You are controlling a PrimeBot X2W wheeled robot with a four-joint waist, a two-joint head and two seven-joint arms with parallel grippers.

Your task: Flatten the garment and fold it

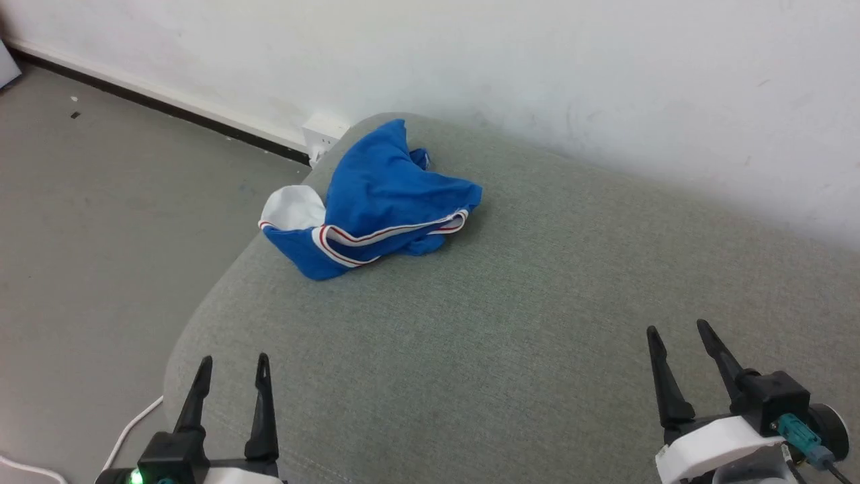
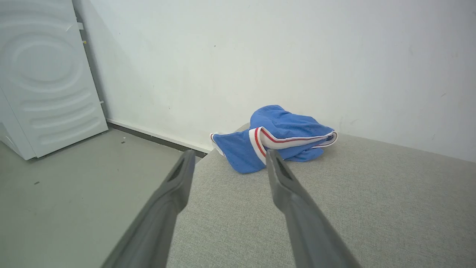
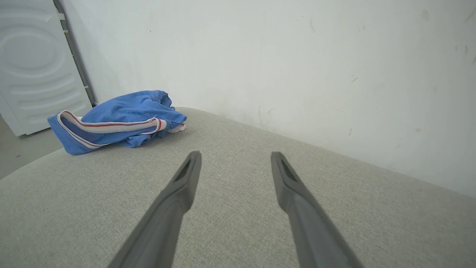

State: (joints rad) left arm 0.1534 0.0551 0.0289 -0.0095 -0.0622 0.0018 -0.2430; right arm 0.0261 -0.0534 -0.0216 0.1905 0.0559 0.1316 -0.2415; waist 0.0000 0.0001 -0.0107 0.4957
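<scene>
The garment (image 1: 376,202) is a crumpled royal-blue heap, bunched and folded over itself, so its full outline cannot be made out. 1 band of white trim with thin red stripes curves across the side facing the robot, and 1 white sleeve (image 1: 292,207) pokes out from under the blue cloth. The heap lies on the far left corner of the grey cushion (image 1: 510,323), with the sleeve reaching the cushion's left edge.

The left gripper (image 1: 234,358) is at the cushion's near left corner. Its 2 dark fingers are spread wide, with nothing between them. It points toward the garment and is well apart from it.

The right gripper (image 1: 676,327) is over the cushion's near right part. Its jaws are equally wide and empty, with bare cushion fabric between the fingers in the right wrist view. It is also well apart from the garment.
</scene>
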